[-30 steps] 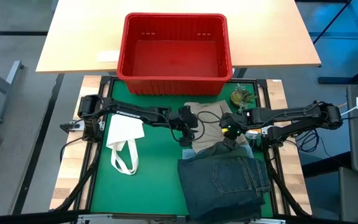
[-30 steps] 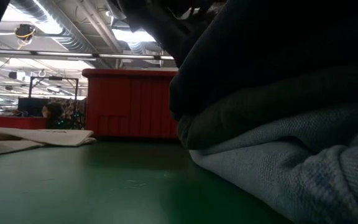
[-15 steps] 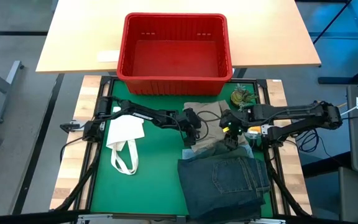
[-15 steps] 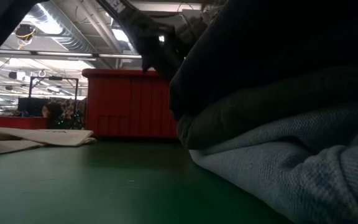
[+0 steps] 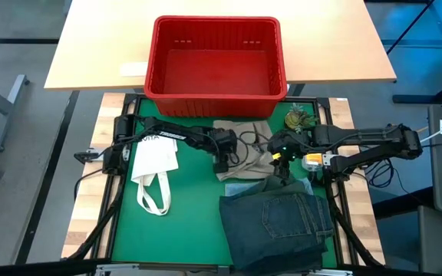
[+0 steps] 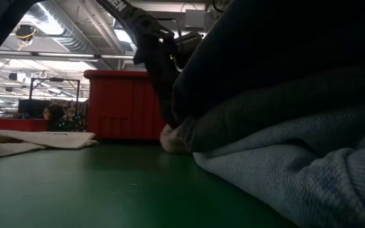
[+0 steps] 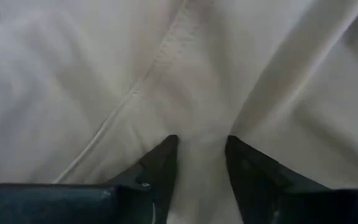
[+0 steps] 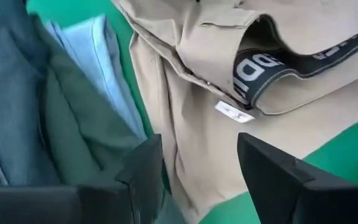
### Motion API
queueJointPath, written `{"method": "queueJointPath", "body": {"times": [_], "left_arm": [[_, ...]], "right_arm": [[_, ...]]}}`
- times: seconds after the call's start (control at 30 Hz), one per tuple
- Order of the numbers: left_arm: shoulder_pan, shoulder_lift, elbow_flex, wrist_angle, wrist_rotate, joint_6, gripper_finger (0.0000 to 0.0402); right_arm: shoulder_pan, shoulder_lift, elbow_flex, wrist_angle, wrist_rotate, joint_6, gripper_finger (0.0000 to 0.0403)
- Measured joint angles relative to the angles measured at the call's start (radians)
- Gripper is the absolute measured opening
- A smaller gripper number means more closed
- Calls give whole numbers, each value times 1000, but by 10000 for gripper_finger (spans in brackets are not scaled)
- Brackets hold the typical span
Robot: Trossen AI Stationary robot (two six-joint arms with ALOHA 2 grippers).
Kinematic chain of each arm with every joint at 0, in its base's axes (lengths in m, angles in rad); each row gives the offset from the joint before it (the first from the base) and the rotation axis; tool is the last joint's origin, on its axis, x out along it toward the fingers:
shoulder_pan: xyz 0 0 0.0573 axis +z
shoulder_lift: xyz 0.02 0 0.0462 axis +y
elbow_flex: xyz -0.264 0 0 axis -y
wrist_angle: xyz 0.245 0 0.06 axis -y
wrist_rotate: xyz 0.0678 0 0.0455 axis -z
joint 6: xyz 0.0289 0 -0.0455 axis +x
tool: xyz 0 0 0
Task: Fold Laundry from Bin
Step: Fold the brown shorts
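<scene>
A khaki garment lies spread on the green mat between the empty red bin and a folded stack topped by denim jeans. My left gripper is down on the khaki garment's left part, fingers apart. In the low view it reaches a bunched khaki edge beside the stack. My right gripper hangs open above the garment's right part. Its wrist view shows the black lettered waistband, with light blue and dark green pieces beside it. My left gripper comes down steeply from above onto the khaki garment near its left edge. Both fingertips stand apart on the cloth next to a stitched seam, with a strip of cloth between them. The garment lies on the mat.
A white tote bag with loop handles lies on the mat's left side. A small green object sits at the mat's far right corner. The bin stands on a wooden table beyond the mat. Bare mat shows left of the stack.
My left gripper has tipped steeper and sunk onto the khaki garment, shifting a little toward the table's left edge. My right gripper has risen off the garment. A bunched khaki edge now shows beside the stack in the low view, where none showed before.
</scene>
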Motion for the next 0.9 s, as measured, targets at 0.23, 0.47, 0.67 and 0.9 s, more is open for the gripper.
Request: {"method": "queueJointPath", "body": {"times": [0.23,0.47,0.67,0.9], "left_arm": [[-3,-73,-2,-214,-12,31,137],[-45,-175,-3,-306,-54,16,137],[-100,-252,-3,-300,-49,-26,137],[-158,-231,-3,-268,-47,-75,137]], "right_arm": [[0,43,0,192,15,-1,209],[0,145,0,398,16,-28,209],[0,250,0,554,24,-29,209],[0,341,0,609,90,-33,209]]}}
